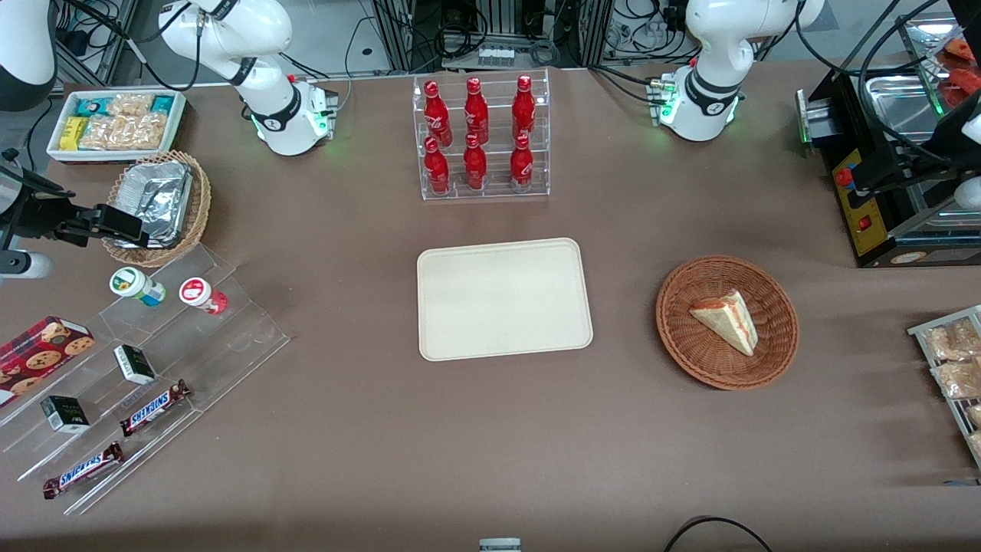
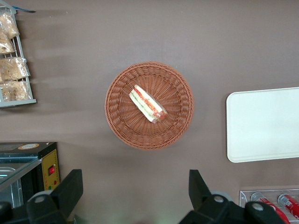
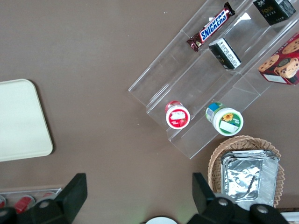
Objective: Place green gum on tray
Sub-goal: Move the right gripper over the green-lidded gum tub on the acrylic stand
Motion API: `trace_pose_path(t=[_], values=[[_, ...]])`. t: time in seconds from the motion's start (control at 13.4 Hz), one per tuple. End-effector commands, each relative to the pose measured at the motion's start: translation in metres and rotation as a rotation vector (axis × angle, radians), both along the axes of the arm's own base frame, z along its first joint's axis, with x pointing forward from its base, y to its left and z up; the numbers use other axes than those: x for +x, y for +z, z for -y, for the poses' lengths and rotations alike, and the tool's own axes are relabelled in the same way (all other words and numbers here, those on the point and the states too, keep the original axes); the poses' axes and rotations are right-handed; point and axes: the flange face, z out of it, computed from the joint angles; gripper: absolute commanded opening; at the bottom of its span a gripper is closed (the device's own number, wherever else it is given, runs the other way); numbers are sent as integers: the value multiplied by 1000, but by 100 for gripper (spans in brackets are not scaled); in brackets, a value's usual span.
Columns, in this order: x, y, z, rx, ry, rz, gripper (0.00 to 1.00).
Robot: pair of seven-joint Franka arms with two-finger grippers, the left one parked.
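The green gum (image 1: pixel 136 286) (image 3: pixel 225 119), a small bottle with a white lid and a green mark, stands on the top step of a clear stepped shelf (image 1: pixel 230 337). Beside it stands a like bottle with a red lid (image 1: pixel 202 295) (image 3: pixel 177 115). The cream tray (image 1: pixel 504 299) (image 3: pixel 18 121) lies bare at the table's middle. My right gripper (image 1: pixel 115 224) (image 3: pixel 140 186) hovers open above the table at the working arm's end. It is a little farther from the front camera than the green gum, and it holds nothing.
A wicker basket with foil containers (image 1: pixel 157 201) sits to one side of the gripper. Snickers bars (image 1: pixel 153 407) and small dark boxes (image 1: pixel 134 363) fill the lower steps, and a cookie box (image 1: pixel 42 349) is on the top one. A rack of red bottles (image 1: pixel 479 138) stands past the tray. A round basket with a sandwich (image 1: pixel 726 320) lies toward the parked arm.
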Motion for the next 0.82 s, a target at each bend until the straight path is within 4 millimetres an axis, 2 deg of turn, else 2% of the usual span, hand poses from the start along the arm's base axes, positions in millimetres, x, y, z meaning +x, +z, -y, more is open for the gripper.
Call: trace_pose_path(t=[0.0, 0.22, 0.37, 0.75], values=[[2, 7, 0, 7, -26, 11, 100], [1, 0, 2, 16, 42, 3, 100], [2, -14, 13, 24, 131, 6, 100], [-12, -54, 43, 30, 235, 53, 100]])
